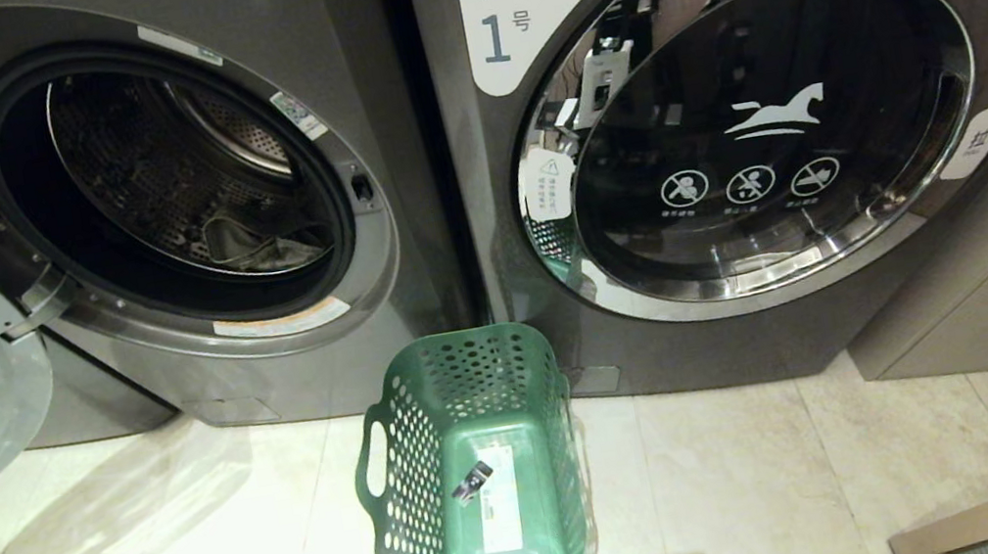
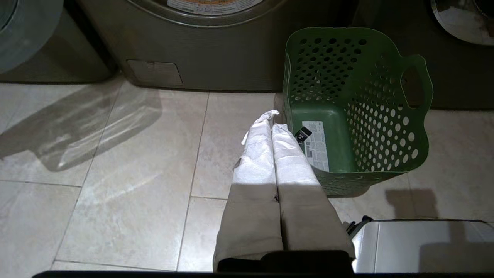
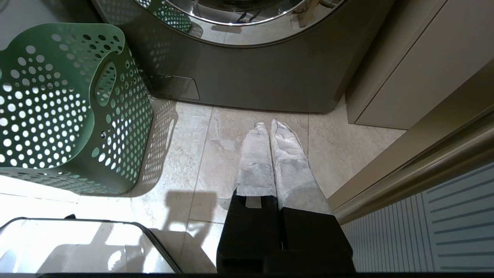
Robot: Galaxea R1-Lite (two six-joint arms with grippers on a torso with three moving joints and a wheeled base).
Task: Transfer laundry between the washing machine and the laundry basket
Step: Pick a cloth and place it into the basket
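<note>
- The very start of the job is what's seen here: the laundry (image 1: 256, 243), a small rumpled greyish bundle, is left lying low in the perforated steel drum of the open washing machine (image 1: 172, 184), up at about 10 o'clock in the head view.
- The laundry basket (image 1: 469, 464) is parked on the pale floor tiles around 6 o'clock, between the two machines. Nothing is held in it except a white label and a small dark tag on its floor.
- The left claw (image 2: 271, 117) is seen pressed together, nothing gripped, hanging just beside the basket's near wall. The right claw (image 3: 267, 125) is likewise pinched closed on nothing, over bare tile at the basket's other side.
- Next move, as a guess: a claw needs to be opened and reached deep through the round door opening, past the rubber seal.
- Textures: soft floppy cloth, rigid hole-punched green plastic, glossy chrome-rimmed glass on the closed machine (image 1: 769, 134) at 2 o'clock, cloth-wrapped claw fingers.
</note>
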